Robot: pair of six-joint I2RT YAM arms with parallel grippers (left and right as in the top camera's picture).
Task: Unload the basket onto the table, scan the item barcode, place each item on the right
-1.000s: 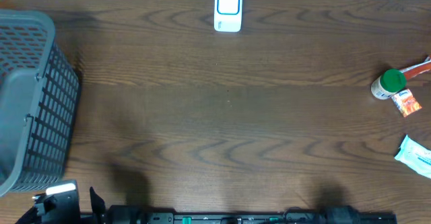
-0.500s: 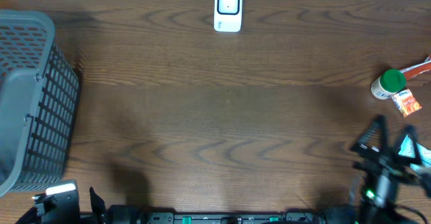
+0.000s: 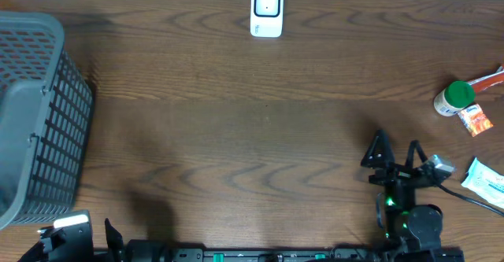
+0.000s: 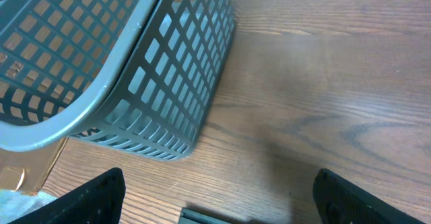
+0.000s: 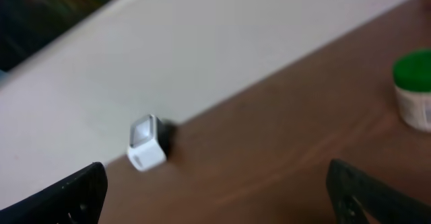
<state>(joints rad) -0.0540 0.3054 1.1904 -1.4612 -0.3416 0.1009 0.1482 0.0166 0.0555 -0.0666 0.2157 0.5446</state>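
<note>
basket [image 3: 59, 136] far left, scanner [image 3: 267, 12] at back, green-capped bottle [image 3: 454, 98] right

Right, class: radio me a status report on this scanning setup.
Left gripper open, empty, beside basket. Right gripper open, empty, over the table. Scanner at far edge; green-lidded bottle untouched at right. Nothing in the way.

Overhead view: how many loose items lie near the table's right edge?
4: green-capped jar, orange packet beside it, red-white item at the frame edge, white-teal pouch nearer the robot. More may be cut off.
</note>
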